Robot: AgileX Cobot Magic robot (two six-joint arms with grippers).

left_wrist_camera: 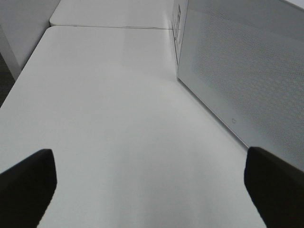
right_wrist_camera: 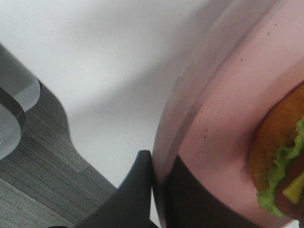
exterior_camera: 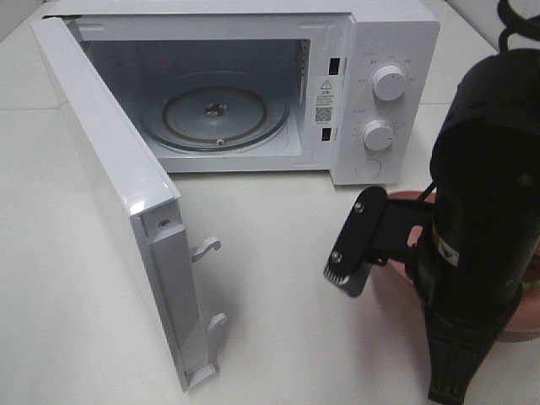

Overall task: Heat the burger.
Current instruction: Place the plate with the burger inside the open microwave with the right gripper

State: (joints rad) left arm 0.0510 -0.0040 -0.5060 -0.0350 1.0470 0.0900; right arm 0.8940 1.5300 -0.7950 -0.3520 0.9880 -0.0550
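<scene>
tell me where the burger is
In the right wrist view the burger sits on the pink plate, whose rim the right gripper pinches, just front-right of the microwave.

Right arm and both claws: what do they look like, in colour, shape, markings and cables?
The right arm is a bulky, rounded black housing with a small yellowish label and a black cable looped near it. Its right claw is black, flat-sided, with two silver screws and a ribbed tip. The left claw shows only two blunt black fingertips.
</scene>
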